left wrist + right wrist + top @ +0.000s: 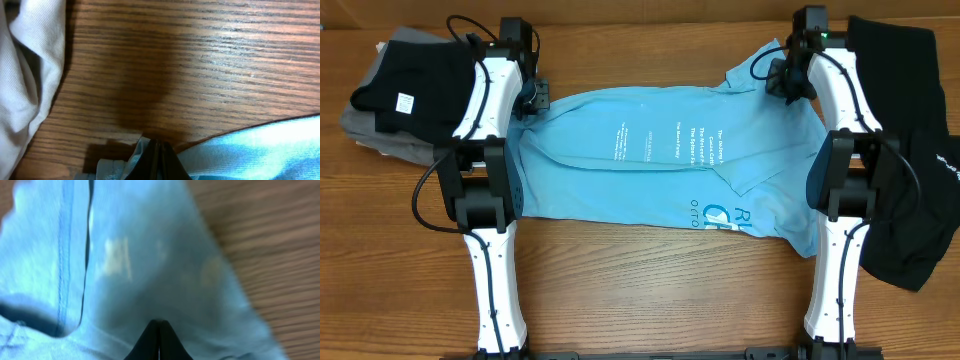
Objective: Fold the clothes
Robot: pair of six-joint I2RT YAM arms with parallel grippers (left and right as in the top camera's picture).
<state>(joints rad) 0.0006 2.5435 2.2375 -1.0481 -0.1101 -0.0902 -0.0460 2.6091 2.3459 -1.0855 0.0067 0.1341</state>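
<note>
**Setting:** robot lab workbench.
**Evidence:**
- wood-grain table (650, 300)
- two white-and-black robot arms fixed at the table's near edge: left arm (490, 260), right arm (835, 270)
- loose black cables (415, 198)
- blue shirt (640, 150) spread flat between the arms
- black garment (910, 200) to the right
- folded pile (390, 95) to the left

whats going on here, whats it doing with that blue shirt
Two robot arms are working on folding clothes. A light blue T-shirt lies spread mostly flat across the wooden table between them. The left tool is shut on the shirt's edge at one far corner, and the right tool is shut on fabric at the other far end. A black garment lies loose beside the right arm. A folded stack of black and grey clothes sits by the left arm.
</note>
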